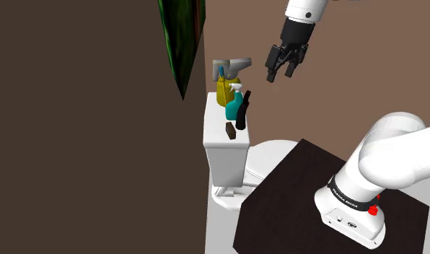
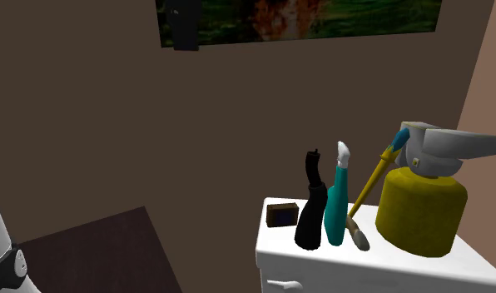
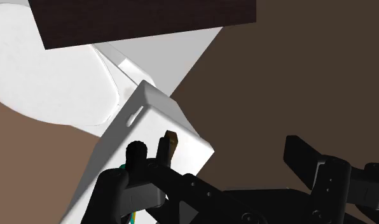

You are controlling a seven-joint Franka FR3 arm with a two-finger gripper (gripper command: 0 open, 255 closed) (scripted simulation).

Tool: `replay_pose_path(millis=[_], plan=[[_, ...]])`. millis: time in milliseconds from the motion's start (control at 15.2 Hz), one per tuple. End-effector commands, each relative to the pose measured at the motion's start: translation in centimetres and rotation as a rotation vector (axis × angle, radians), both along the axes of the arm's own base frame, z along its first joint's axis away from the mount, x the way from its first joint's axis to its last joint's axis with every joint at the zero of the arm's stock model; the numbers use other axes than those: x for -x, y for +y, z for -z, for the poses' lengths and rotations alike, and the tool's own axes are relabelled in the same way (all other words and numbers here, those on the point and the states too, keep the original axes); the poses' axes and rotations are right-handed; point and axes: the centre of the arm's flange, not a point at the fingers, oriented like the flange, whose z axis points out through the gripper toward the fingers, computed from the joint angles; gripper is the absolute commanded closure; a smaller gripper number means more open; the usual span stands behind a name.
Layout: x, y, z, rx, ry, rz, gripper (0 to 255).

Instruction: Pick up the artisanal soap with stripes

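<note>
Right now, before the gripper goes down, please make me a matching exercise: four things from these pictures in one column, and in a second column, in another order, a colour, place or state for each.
1. soap
2. spray bottle
3. jug
4. gripper

A. yellow, with a grey head
B. open, up in the air, holding nothing
C. teal, standing upright
D. small dark block at the end of the row, beside the black bottle

Pairs: 1-D, 2-C, 3-A, 4-B.
</note>
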Motion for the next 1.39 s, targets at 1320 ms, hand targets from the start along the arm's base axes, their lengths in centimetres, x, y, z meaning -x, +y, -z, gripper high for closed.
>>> replay_pose_path(millis=[1320], plan=[[-14.4, -0.9, 22.1, 0.041, 0.035, 0.224, 0]])
